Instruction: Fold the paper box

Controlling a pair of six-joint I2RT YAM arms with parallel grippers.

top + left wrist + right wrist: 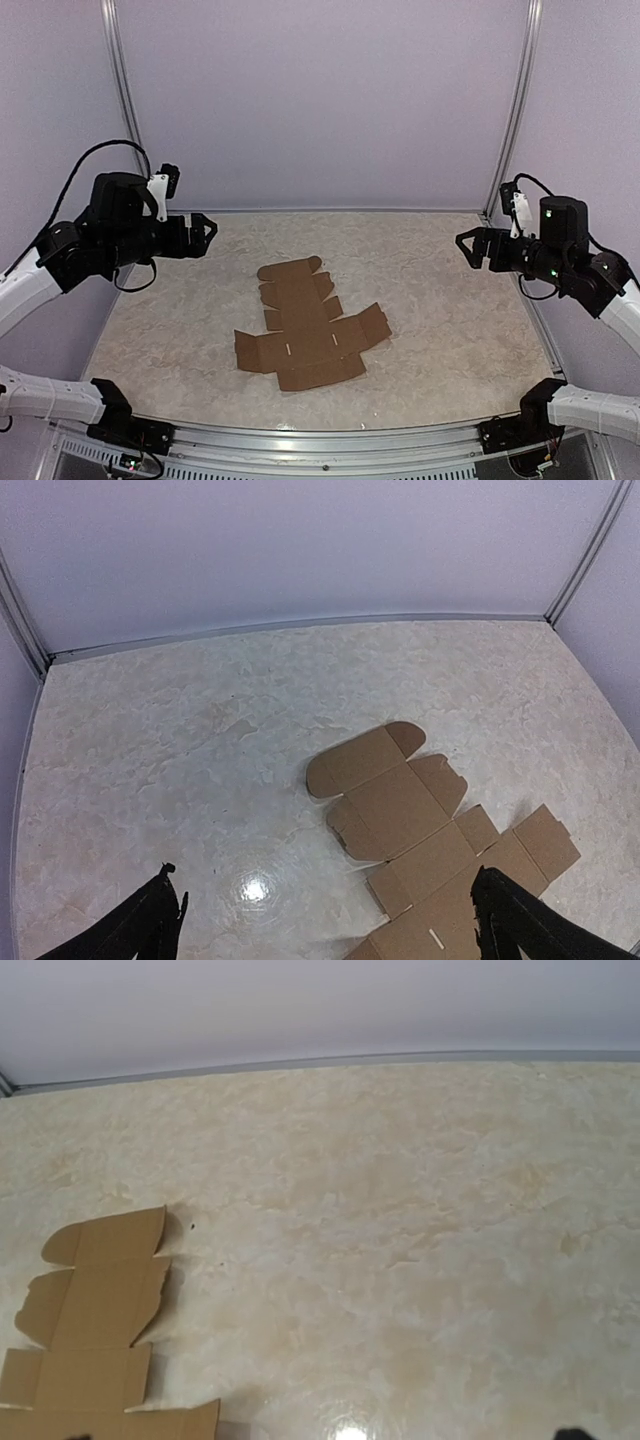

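Observation:
The paper box (308,325) is a flat brown die-cut sheet with flaps and slots, lying unfolded near the middle of the marble-patterned table (450,330). The left wrist view shows the paper box (420,820) below and to the right. In the right wrist view only an edge of the paper box (95,1320) shows at the lower left. My left gripper (201,235) hovers high at the table's left side, open and empty, its black fingertips (155,920) wide apart. On the right side my right gripper (471,246) hangs open, empty and far from the sheet.
Pale purple walls enclose the table at the back and sides, with metal posts (515,110) in the corners. A metal rail (330,440) runs along the near edge between the arm bases.

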